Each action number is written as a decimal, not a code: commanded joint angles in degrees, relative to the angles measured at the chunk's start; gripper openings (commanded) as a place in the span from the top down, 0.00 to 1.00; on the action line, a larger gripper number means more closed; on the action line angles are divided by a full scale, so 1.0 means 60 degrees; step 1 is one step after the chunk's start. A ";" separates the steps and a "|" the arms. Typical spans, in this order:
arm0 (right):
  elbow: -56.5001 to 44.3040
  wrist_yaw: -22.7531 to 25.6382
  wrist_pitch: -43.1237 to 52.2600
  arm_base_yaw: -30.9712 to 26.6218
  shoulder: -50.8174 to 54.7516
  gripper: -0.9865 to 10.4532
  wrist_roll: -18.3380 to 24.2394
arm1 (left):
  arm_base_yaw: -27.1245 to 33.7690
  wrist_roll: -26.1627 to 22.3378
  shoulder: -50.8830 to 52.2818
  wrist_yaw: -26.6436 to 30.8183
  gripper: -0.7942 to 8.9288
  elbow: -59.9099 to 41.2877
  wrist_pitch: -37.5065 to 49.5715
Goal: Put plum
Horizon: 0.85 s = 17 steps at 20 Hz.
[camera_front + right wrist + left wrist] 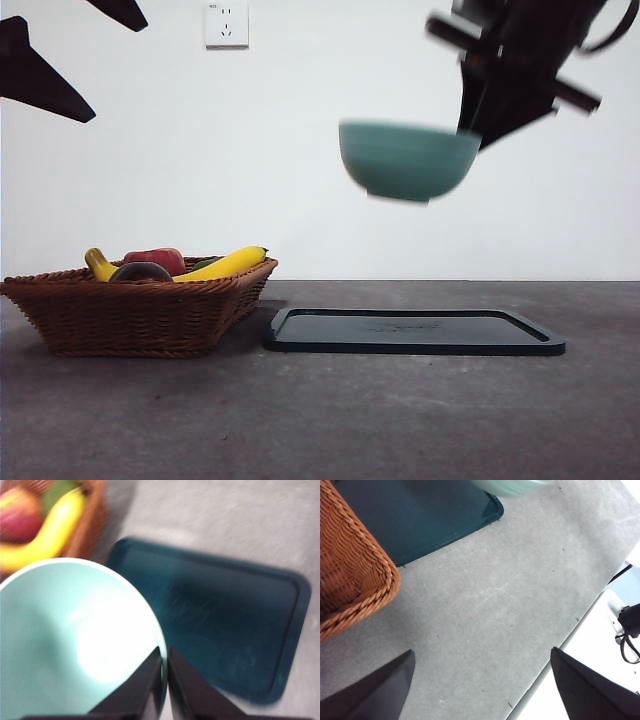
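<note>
The plum [140,271] is a dark round fruit lying in the wicker basket [140,315] at the left, between a red fruit [155,259] and the bananas [225,264]. My right gripper [470,132] hangs high at the right, shut on the rim of a teal bowl [408,160] that is lifted above the dark tray [415,331]. In the right wrist view its jaws [164,680] pinch the bowl [75,640], which is empty. My left gripper [480,685] waits open over bare table beside the basket's corner [355,580]; its black tips [120,72] show at the front view's top left.
The flat dark tray [225,625] lies on the grey table right of the basket [95,520]. A banana [50,530] and the red fruit [17,517] show in the basket. The table's edge [555,655] runs near the left gripper. A wall socket [226,22] sits behind.
</note>
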State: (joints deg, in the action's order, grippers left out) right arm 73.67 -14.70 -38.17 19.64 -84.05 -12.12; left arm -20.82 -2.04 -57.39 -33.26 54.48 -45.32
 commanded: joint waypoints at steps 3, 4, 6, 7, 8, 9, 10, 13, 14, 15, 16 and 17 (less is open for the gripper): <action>-0.0441 0.0291 -0.0648 0.0809 0.1566 0.91 0.0397 | -0.0044 -0.0087 -0.0036 -0.0073 0.47 0.0219 0.0055; -0.0769 0.0565 -0.0652 0.1016 0.1916 0.91 0.0393 | -0.0044 -0.0087 -0.0036 -0.0069 0.47 0.0219 0.0055; -0.1628 0.0783 -0.0612 0.1355 0.2575 0.91 0.0393 | -0.0044 -0.0084 -0.0040 -0.0069 0.47 0.0219 0.0051; -0.2007 0.0787 -0.0550 0.1464 0.2790 0.91 0.0375 | -0.0044 -0.0084 -0.0040 -0.0069 0.47 0.0219 0.0051; -0.2422 0.0783 -0.0364 0.1577 0.2969 0.91 0.0328 | -0.0044 -0.0087 -0.0040 -0.0069 0.47 0.0219 0.0055; -0.2765 0.0780 -0.0189 0.1676 0.3064 0.91 0.0255 | -0.0044 -0.0084 -0.0036 -0.0069 0.47 0.0219 0.0055; -0.3111 0.0783 -0.0033 0.1792 0.3085 0.91 0.0135 | -0.0044 -0.0084 -0.0036 -0.0069 0.47 0.0219 0.0051; -0.3993 0.0783 0.0816 0.2091 0.3016 0.91 -0.0138 | -0.0044 -0.0084 -0.0040 -0.0069 0.47 0.0219 0.0047; -0.4240 0.0783 0.1126 0.2178 0.2936 0.91 -0.0215 | -0.0044 -0.0084 -0.0036 -0.0069 0.47 0.0219 0.0051; -0.4433 0.0790 0.1359 0.2226 0.2783 0.91 -0.0302 | -0.0044 -0.0084 -0.0036 -0.0069 0.47 0.0219 0.0051; -0.4521 0.0798 0.1461 0.2262 0.2601 0.91 -0.0346 | -0.0044 -0.0084 -0.0036 -0.0069 0.47 0.0219 0.0051; -0.4590 0.0801 0.1621 0.2306 0.2379 0.91 -0.0342 | -0.0044 -0.0084 -0.0040 -0.0069 0.47 0.0219 0.0051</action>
State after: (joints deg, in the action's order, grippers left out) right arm 45.82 -10.13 -29.30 33.04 -68.99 -13.10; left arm -20.82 -2.04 -57.39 -33.28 54.48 -45.34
